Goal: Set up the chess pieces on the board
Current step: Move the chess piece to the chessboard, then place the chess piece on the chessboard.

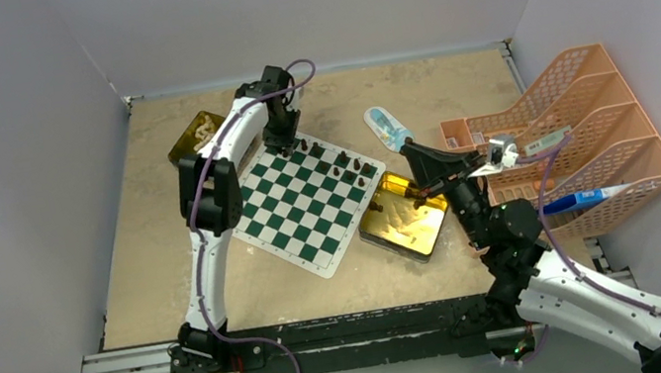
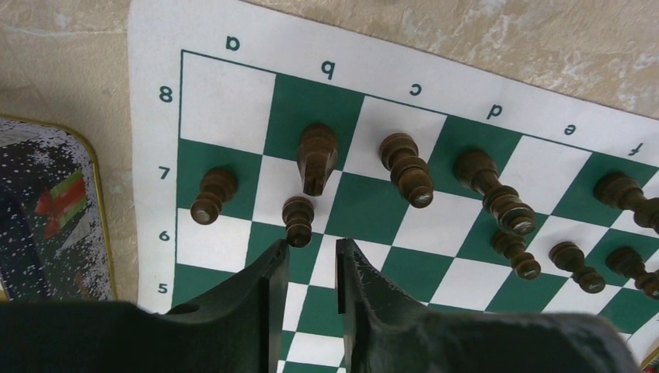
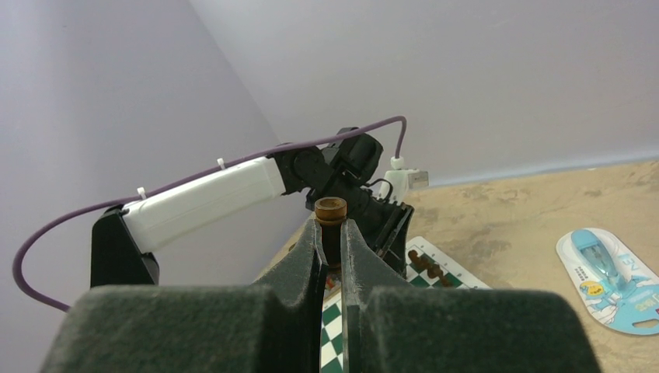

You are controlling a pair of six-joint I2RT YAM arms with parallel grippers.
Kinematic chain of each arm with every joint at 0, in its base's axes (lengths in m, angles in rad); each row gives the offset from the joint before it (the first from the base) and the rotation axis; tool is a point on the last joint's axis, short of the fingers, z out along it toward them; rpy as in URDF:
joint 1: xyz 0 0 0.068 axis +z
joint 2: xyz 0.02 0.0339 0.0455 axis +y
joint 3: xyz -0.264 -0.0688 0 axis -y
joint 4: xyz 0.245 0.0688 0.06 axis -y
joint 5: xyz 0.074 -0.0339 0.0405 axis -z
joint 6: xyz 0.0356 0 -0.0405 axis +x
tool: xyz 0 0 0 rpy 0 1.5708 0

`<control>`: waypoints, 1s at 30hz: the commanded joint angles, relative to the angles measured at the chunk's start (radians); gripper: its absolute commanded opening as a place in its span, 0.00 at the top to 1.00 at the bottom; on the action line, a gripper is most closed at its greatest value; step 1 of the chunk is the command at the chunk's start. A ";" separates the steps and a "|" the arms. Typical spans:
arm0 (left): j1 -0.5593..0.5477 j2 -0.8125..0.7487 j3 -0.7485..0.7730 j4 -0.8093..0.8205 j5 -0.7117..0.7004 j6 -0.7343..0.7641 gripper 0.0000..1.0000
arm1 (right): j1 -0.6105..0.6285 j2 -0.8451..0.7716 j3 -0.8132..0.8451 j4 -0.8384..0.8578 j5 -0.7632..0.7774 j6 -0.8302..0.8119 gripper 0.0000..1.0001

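Note:
The green and white board [image 1: 304, 201] lies at the table's middle, with dark brown chess pieces [image 1: 343, 166] along its far edge. My left gripper [image 1: 285, 144] hangs over the board's far left corner. In the left wrist view the left gripper [image 2: 309, 247] is open a little, with nothing between its fingers. A dark pawn [image 2: 298, 221] stands free just beyond the tips, near a knight [image 2: 317, 158] and a bishop [image 2: 406, 169]. My right gripper [image 1: 420, 194] hovers over a gold tin [image 1: 402, 220]. The right gripper [image 3: 330, 225] is shut on a dark piece [image 3: 330, 211].
A second gold tin [image 1: 196, 136] sits at the back left of the board, its edge [image 2: 47, 225] in the left wrist view. An orange file rack [image 1: 564, 134] holding a blue pen [image 1: 584, 199] stands at the right. A blue and white packet [image 1: 387, 127] lies behind the board.

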 commanded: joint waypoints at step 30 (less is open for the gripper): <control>0.059 -1.277 -1.079 1.195 1.144 -0.520 0.55 | 0.002 0.317 0.151 0.205 -0.378 0.333 1.00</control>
